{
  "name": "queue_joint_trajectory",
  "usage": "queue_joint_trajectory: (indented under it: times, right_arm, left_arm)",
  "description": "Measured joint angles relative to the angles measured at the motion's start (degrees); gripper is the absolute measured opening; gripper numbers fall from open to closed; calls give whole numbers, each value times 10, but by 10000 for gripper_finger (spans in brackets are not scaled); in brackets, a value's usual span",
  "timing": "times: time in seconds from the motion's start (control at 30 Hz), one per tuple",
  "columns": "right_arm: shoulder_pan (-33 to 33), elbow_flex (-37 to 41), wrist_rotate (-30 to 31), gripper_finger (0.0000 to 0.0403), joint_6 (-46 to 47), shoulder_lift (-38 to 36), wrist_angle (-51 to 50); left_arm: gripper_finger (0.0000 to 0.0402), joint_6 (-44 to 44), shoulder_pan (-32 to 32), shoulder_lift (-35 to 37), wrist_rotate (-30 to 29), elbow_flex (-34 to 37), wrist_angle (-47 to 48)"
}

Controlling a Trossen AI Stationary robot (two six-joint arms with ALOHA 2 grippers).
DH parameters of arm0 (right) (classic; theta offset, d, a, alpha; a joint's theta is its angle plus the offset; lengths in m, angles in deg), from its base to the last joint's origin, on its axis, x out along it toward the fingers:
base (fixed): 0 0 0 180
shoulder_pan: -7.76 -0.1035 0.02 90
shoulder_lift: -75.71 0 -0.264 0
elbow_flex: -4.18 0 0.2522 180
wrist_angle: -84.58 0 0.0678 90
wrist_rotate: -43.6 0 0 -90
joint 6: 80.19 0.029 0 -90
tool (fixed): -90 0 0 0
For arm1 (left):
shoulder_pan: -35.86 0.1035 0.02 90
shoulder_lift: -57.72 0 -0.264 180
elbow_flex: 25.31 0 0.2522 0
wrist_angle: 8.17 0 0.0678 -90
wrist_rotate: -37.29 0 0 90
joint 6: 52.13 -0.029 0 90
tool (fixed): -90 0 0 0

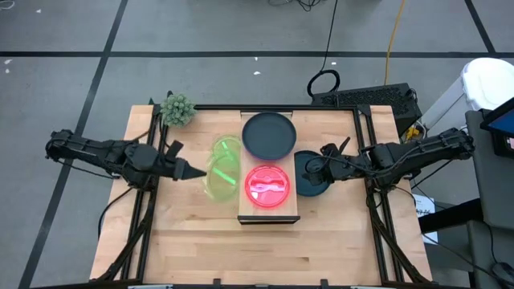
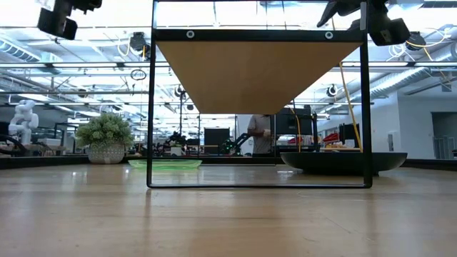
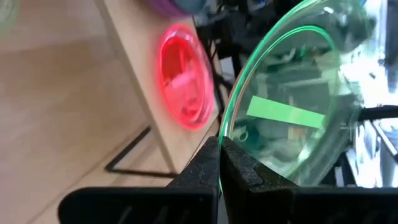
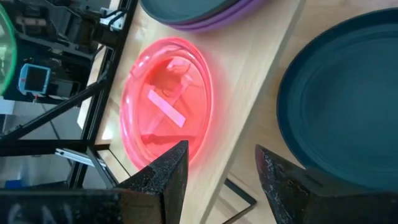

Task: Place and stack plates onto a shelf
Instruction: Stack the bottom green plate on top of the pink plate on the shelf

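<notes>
The light-wood shelf (image 1: 291, 207) carries a dark teal plate (image 1: 269, 134) stacked on a purple one (image 4: 214, 23) at its far end. A translucent pink plate (image 1: 268, 186) lies at its near end. One neon green plate (image 1: 227, 146) lies flat on the table left of the shelf. My left gripper (image 1: 201, 172) is shut on a second green plate (image 1: 222, 181), just left of the shelf. My right gripper (image 4: 221, 171) is open and hovers over another dark teal plate (image 1: 312, 178), which rests on the table right of the shelf. My left gripper pinches the green plate's rim (image 3: 221, 142) between its two fingers (image 3: 202, 163), coming level from the table's left. The plate is lifted clear of the table. It stands tilted on edge beyond the fingertips, its hollow face turned toward the shelf.
A small green plant (image 1: 177, 109) stands at the table's far-left corner. The shelf's black wire legs (image 2: 151, 107) stand on the table, leaving room underneath. The table's near half (image 1: 265, 253) is bare wood. A person stands in the room far behind the table (image 2: 260, 134).
</notes>
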Motion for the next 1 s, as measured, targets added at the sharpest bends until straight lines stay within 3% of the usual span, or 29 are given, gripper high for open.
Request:
queue_joint_trajectory:
  times: [0.27,0.77,1.0]
  right_arm:
    - [-1,0,0,169,-1,0,-21]
    - [-2,0,-4,169,-17,0,-45]
    - [-2,0,-35,169,-22,0,-65]
  left_arm:
    - [3,-39,63,-13,10,-56,9]
    - [3,-76,142,-139,138,-117,-1]
    - [3,-95,151,-191,138,-126,-9]
